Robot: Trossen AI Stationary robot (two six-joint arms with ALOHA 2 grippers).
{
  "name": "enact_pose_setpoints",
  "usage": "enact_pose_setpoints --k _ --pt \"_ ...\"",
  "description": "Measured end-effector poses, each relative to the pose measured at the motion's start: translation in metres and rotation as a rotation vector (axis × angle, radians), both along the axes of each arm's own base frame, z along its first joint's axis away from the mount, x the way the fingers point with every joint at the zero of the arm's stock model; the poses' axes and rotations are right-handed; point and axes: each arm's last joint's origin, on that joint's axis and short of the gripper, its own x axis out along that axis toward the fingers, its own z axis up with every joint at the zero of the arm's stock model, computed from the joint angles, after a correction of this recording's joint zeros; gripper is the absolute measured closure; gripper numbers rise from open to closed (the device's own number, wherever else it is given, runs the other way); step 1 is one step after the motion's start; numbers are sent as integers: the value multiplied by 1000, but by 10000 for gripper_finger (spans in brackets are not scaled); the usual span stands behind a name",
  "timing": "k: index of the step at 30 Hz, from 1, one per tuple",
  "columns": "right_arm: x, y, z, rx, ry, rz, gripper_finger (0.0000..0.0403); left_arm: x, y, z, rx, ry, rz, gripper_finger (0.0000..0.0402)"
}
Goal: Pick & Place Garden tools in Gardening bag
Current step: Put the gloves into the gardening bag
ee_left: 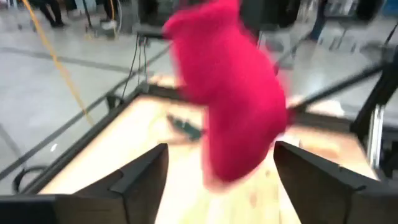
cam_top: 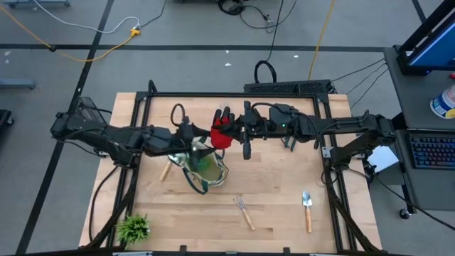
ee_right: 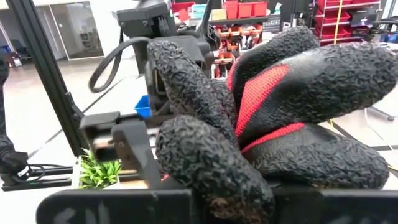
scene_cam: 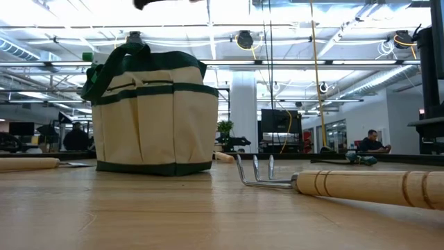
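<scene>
A red-and-black glove (cam_top: 222,132) hangs in the air above the beige, green-trimmed gardening bag (cam_top: 204,168), between my two grippers. My right gripper (cam_top: 237,131) reaches it level from the table's right and is shut on it. My left gripper (ee_left: 217,177) comes from the left and stands open, with the glove's red cuff end (ee_left: 233,93) in front of its fingers. A wooden-handled rake (cam_top: 245,212) and a trowel (cam_top: 307,209) lie flat near the front edge. Another wooden handle (cam_top: 166,171) lies left of the bag. My left gripper's open fingers (ee_left: 146,177) stand on either side of the red cuff; I cannot tell whether they touch it. My right gripper holds the glove at its black, rough-coated finger end (ee_right: 205,155), coming level from the table's right. The glove itself hides the place of contact. It is lifted clear, its red part toward the left gripper.
A small spiky green plant (cam_top: 134,227) stands at the front left corner. A dark tool (cam_top: 290,142) lies under the right arm. The bag (scene_cam: 152,114) stands upright on the table, with the rake's prongs (scene_cam: 260,173) to its right in the low view.
</scene>
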Motion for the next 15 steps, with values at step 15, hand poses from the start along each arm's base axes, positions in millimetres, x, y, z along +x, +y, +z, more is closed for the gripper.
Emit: enact_pose_setpoints --k 15 --pt "16 15 -20 76 21 44 368 -98 15 22 -92 86 -78 62"
